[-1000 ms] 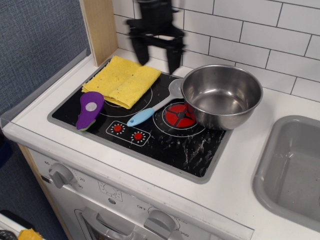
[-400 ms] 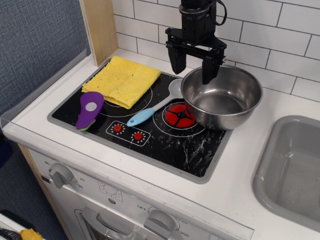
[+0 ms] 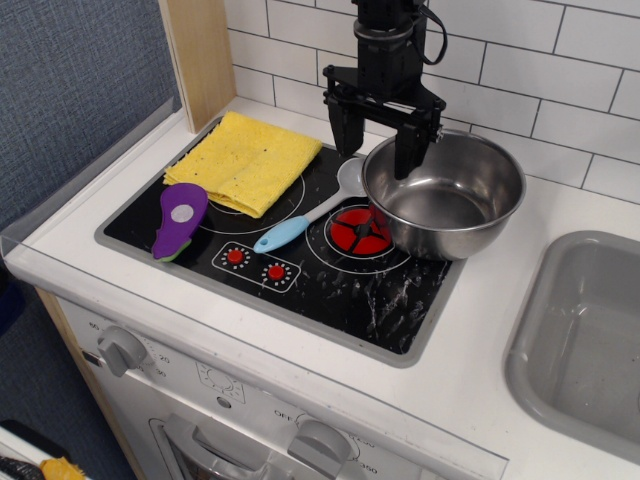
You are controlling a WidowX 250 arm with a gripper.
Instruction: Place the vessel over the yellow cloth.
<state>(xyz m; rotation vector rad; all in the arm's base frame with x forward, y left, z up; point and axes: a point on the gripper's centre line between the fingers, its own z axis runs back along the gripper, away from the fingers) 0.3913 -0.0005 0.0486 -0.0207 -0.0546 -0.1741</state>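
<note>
The vessel [image 3: 446,190] is a shiny steel pot standing beside the red burner at the back right edge of the black stove top. The yellow cloth [image 3: 245,160] lies flat on the back left burner, apart from the pot. My gripper [image 3: 374,142] is black, open, pointing down over the pot's back left rim. One finger hangs outside the rim and the other hangs over the inside. It holds nothing.
A spoon [image 3: 310,212] with a blue handle and grey bowl lies between cloth and pot. A purple eggplant toy [image 3: 180,219] lies at the stove's front left. A grey sink [image 3: 585,335] is at the right. A wooden post [image 3: 200,55] stands behind the cloth.
My gripper has moved right from above the cloth's far edge to the pot's left rim and come lower. In the last step it shifted slightly left. Pot and cloth have not moved.
</note>
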